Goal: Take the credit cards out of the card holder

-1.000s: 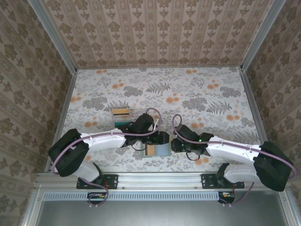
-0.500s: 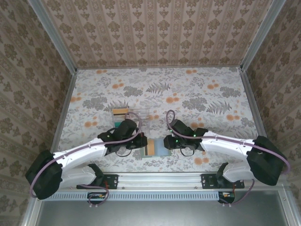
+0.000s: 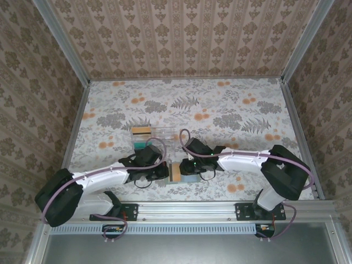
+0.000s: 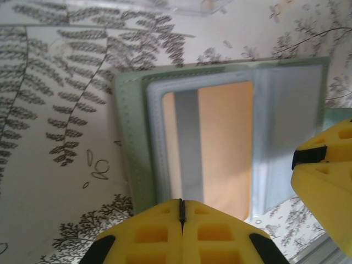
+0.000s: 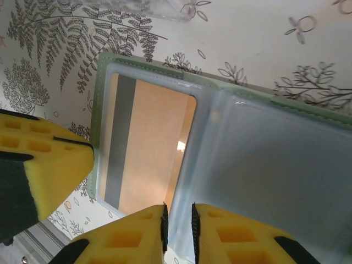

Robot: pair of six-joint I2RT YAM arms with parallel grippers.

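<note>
The card holder (image 3: 191,176) lies open on the table, sage-green outside (image 4: 132,137). Under a clear window in its left half sits an orange credit card with a grey stripe (image 4: 225,143) (image 5: 154,143). My left gripper (image 4: 181,202) is shut with nothing between its fingers, tips over the near edge of that half. The right gripper (image 5: 179,212) is part open with nothing between its fingers, over the holder's middle by the card. In the top view both grippers, left (image 3: 165,172) and right (image 3: 187,166), meet at the holder. A teal credit card (image 3: 139,143) lies further back left.
A clear plastic tray (image 3: 159,132) stands just behind the holder, an orange-yellow card (image 3: 141,131) at its left end; its edge shows in the wrist views (image 4: 192,6) (image 5: 143,8). The table's metal front rail (image 3: 187,208) runs close in front of the grippers.
My left gripper has shut and drawn back leftward to the holder's near left edge. The right arm has swung left, its gripper now over the holder's middle.
</note>
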